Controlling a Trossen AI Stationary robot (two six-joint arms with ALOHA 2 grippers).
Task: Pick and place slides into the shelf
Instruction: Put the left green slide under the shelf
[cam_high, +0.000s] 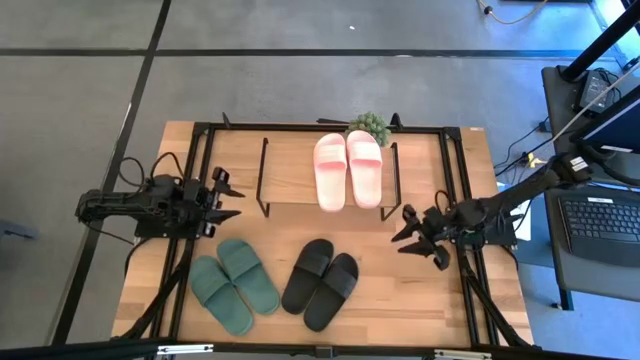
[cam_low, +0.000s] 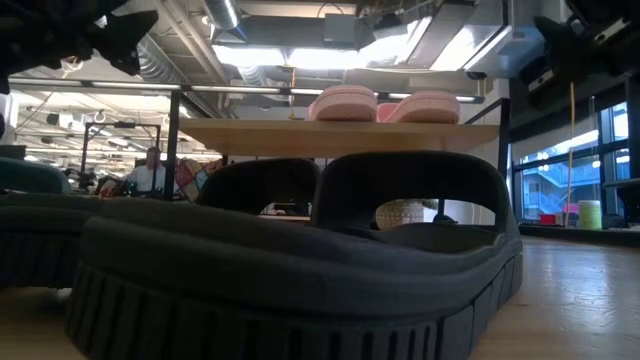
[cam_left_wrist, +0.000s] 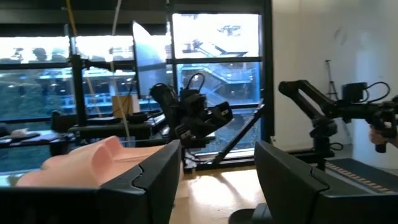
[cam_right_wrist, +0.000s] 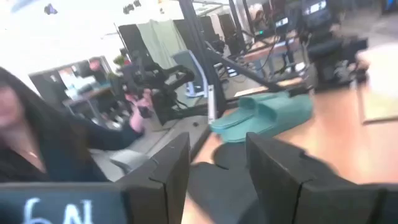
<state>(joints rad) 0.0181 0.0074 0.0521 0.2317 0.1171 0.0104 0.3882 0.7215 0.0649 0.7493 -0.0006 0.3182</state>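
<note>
Lying between open tools (cam_high: 222, 203) (cam_high: 420, 236): black slides (cam_high: 320, 282).

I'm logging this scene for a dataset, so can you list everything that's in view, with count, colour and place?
pink slides: two, pale pink, side by side on the shelf's top board, right half
shelf: one, light wood top on black wire legs, far middle of the table
green slides: two, dark green, on the table's near left
black slides: two, black, on the table near the middle, right of the green pair
plant: one, green, behind the shelf
table: one, light wood, inside a black frame
person: one, far back in the room in the low view
left gripper: open, at the table's left edge
right gripper: open, at the right, near the black pair
</note>
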